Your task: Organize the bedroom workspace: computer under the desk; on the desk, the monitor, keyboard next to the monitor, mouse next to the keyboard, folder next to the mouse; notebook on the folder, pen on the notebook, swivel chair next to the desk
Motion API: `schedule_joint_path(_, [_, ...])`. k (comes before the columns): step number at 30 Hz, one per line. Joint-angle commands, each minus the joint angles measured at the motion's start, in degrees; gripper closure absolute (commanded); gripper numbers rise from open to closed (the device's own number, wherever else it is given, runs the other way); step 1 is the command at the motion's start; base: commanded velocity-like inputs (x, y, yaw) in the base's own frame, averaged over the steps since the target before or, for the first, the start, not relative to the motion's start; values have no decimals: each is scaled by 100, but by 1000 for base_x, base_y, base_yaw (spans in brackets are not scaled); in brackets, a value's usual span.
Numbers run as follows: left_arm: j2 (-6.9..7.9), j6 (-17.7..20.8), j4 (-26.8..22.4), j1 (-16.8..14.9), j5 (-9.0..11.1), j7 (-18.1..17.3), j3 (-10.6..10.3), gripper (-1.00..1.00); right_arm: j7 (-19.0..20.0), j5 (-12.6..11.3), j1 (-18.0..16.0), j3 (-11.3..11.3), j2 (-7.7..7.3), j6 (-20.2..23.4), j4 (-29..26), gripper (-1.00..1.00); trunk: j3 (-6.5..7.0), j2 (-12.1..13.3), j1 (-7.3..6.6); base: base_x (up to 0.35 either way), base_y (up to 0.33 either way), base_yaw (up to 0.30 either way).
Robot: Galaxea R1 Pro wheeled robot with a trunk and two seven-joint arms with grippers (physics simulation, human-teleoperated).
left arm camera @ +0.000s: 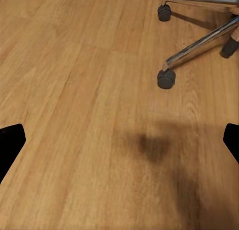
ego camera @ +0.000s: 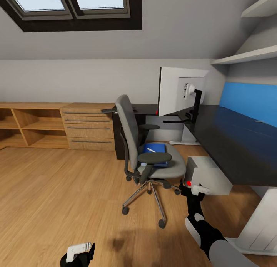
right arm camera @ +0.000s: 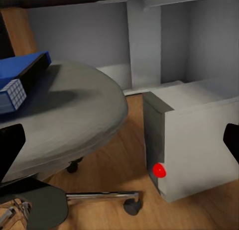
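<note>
Attic bedroom, sloped ceiling, skylight overhead. The desk (ego camera: pixel 231 140) runs along the right wall: black top, blue back panel, white leg at the near end. The monitor (ego camera: pixel 179 90) stands on the desk's far part, white back turned toward me, on its thin black stand.

The swivel chair (ego camera: pixel 146 155) sits on the wood floor (ego camera: pixel 57 190) just left of the desk, grey back toward the room, chrome star base on black casters. On the seat lies the folder (ego camera: pixel 156 154), bright blue, with a slim pale pen (ego camera: pixel 151 150) resting on top. From here I cannot tell whether a notebook lies in that stack. In the right wrist view the blue folder's corner (right arm camera: pixel 22 78) shows on the grey seat.

The computer (ego camera: pixel 207 174), a pale grey box with a red dot on its front, stands on the floor, tucked partly under the desk's near edge, just right of the chair seat.

A light wooden drawer cabinet (ego camera: pixel 88 126) and open shelving stand against the back wall.

Right gripper (ego camera: pixel 191 190): raised between the chair seat and the computer, close to the computer's front corner, fingers spread, nothing between them. Left gripper (ego camera: pixel 79 253): low over bare floor, well apart from the chair; fingers spread wide in its wrist view, nothing held.
</note>
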Motion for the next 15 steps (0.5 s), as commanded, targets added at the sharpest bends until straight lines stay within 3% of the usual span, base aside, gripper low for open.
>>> schedule_joint_path(1, [2,-10,-3,2,53,-2,-5,-100,-30,-57,-4,49,-5,-24,0,-100,-4,-2,-1,0,0,0])
schedule_joint_path(15, [-3,-15,-3,-1,49,-2,-14,-100,-66,-74,-4,41,111,-47,-7,-100,-4,-2,-1,11,0,0])
